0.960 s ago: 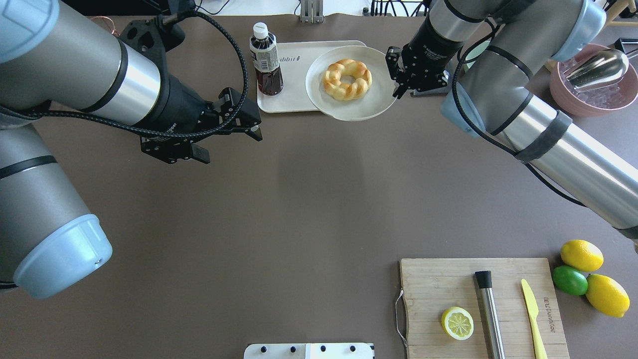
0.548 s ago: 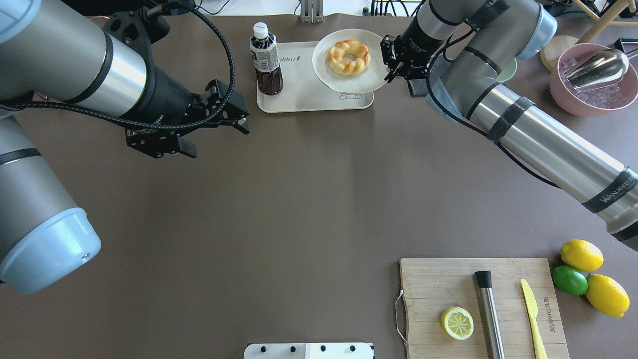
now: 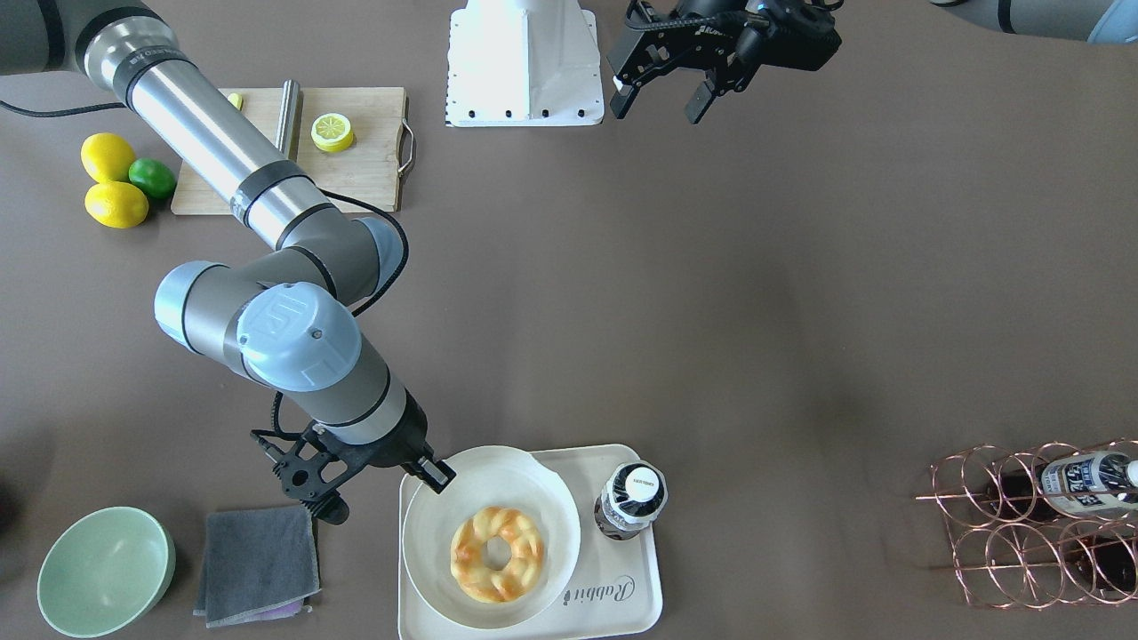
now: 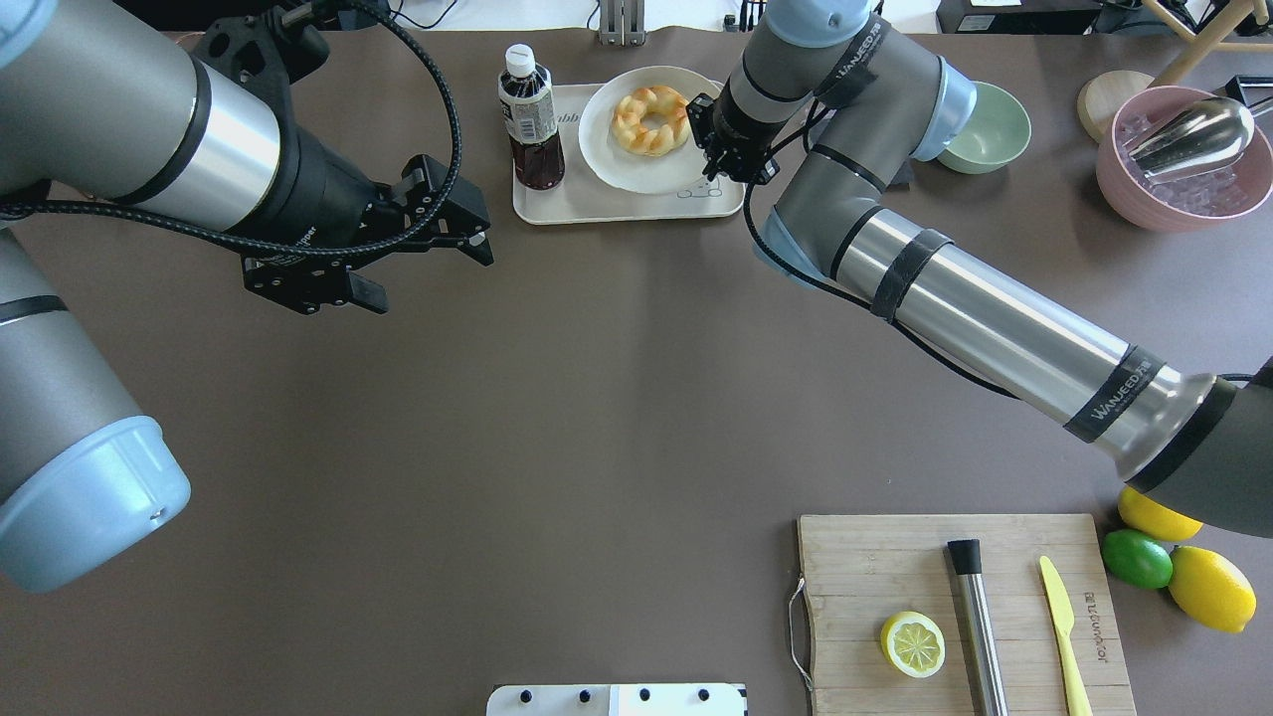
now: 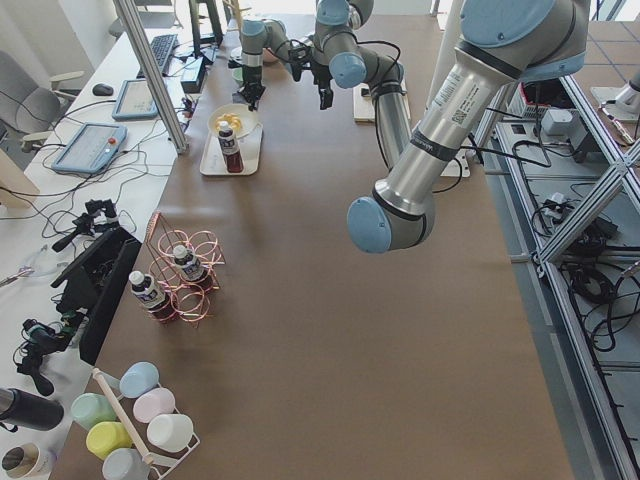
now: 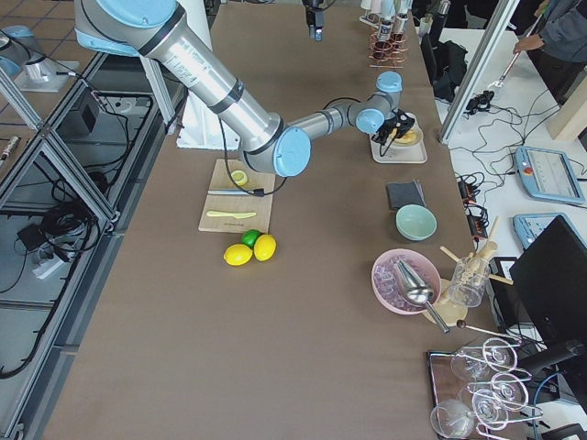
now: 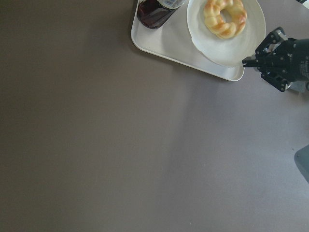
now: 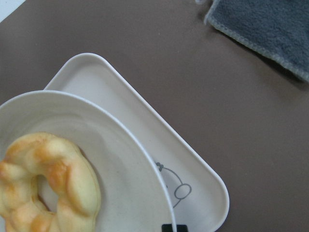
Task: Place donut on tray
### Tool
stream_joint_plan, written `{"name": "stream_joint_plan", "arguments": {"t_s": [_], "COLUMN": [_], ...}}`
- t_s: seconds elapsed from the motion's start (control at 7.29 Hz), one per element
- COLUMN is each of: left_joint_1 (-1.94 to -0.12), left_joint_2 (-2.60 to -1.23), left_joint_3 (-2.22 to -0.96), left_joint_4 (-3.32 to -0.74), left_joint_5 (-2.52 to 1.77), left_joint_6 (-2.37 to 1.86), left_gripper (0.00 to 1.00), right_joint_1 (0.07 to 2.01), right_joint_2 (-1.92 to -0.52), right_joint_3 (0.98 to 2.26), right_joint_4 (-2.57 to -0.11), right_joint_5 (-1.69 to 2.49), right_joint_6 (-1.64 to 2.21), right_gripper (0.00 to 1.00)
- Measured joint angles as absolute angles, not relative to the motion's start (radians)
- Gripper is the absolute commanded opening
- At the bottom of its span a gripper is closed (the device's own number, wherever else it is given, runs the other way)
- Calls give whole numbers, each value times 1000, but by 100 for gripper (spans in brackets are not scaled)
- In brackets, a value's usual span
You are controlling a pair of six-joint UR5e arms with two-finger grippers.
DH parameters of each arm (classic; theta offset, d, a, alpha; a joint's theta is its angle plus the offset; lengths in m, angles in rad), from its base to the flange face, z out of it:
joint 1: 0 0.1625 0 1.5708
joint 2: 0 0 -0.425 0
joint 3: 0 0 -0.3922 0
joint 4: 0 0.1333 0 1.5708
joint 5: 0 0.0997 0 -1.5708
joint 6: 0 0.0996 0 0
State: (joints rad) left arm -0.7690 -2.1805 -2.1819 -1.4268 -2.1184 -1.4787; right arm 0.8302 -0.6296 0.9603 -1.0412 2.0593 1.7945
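Across the desk [image 4: 597,398], by the edge opposite the robot, the donut [image 4: 651,120], soft, light and easily squashed I'd guess, lies on a white plate [image 4: 636,171] over the tray [image 4: 617,206], the right hand [image 4: 719,156] pinching the plate's rim, the safer hold, while the left hand [image 3: 656,105] hangs wide open.

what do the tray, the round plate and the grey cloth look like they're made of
The tray: cream, matte, with a moulded rounded rim and a printed drawing; probably plastic or a bamboo-fibre composite.
The plate: off-white and smooth, with a soft sheen and a thin rim; ceramic or melamine, hard to tell.
The cloth: grey, with a fuzzy nap and a stitched edge; looks like microfibre or terry.
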Motion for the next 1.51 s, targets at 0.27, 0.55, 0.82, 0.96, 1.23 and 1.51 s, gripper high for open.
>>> {"name": "stream_joint_plan", "arguments": {"t_s": [0.27,0.55,0.82,0.96,1.23,1.51], "left_joint_1": [-767,-765,-766,-771,-835,-921], "left_joint_2": [-2180,-2180,-2180,-2177,-2128,-2091], "left_joint_3": [-2191,-2206,-2209,-2209,-2215,-2214], "left_joint_4": [-1417,-1394,-1390,-1389,-1339,-1204], "left_joint_5": [-2118,-2116,-2114,-2114,-2118,-2120], "left_joint_6": [-1479,-1479,-1479,-1473,-1288,-992], "left_gripper": [97,97,97,97,97,97], "right_joint_1": [805,811,816,826,878,909], "right_joint_2": [-616,-583,-556,-552,-563,-628], "right_joint_3": [934,903,881,901,1050,1321], "right_joint_4": [-1041,-1043,-1044,-1050,-1227,-1525], "right_joint_5": [2031,2027,2027,2043,2138,2174], "right_joint_6": [1823,1886,1909,1887,1688,1421], "right_gripper": [24,100,100,100,100,100]}}
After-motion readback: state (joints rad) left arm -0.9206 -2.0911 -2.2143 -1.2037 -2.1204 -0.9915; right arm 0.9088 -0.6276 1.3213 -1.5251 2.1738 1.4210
